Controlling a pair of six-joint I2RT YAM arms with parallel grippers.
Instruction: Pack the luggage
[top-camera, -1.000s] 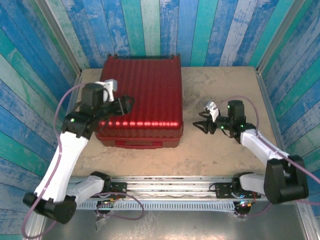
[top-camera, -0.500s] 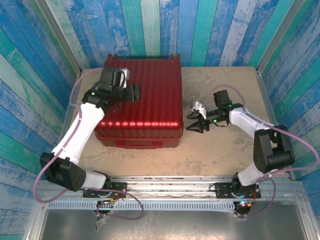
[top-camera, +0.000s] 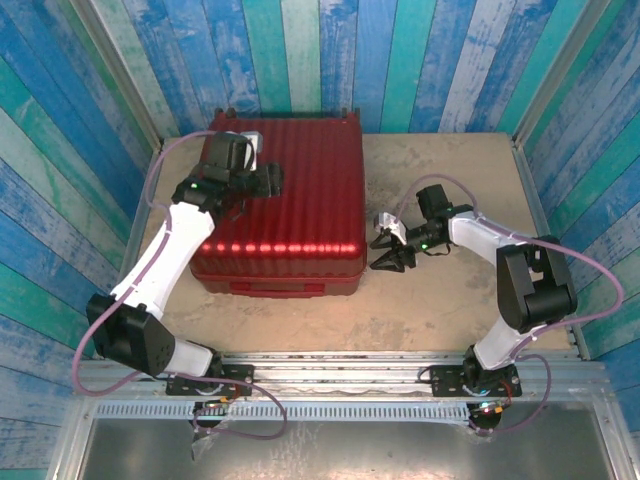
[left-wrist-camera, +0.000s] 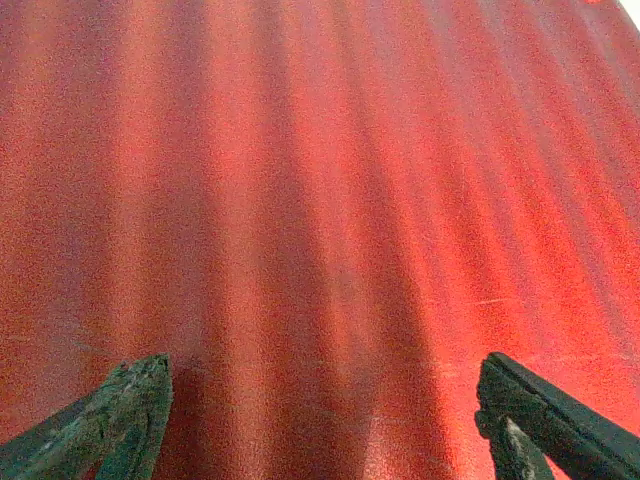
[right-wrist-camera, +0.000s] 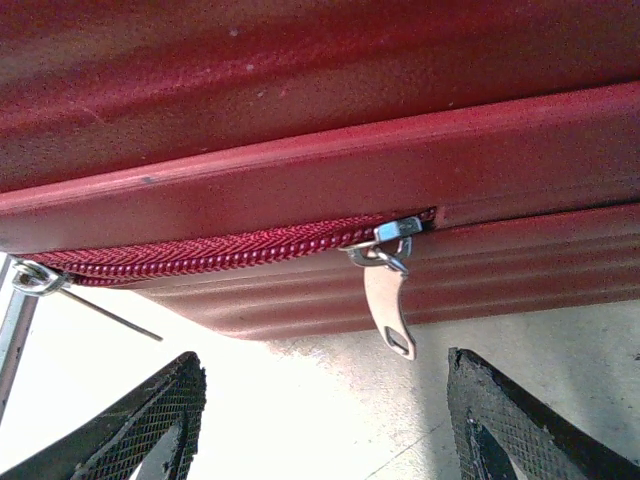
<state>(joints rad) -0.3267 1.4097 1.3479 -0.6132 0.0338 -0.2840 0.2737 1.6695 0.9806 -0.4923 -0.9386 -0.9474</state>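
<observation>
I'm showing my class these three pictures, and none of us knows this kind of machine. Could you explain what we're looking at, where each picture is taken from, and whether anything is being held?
Two robot arms are bolted to a table. The overhead picture shows both; the other two come from cameras on their wrists. A red suitcase lies flat, lid down. The left gripper hovers open over its lid; the right gripper, open, faces the zipper pull. Nothing is held.

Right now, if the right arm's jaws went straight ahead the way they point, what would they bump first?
Most likely the suitcase, at its side seam where the metal zipper pull hangs. The open jaws aim at it, but how near is hard to tell.
</observation>
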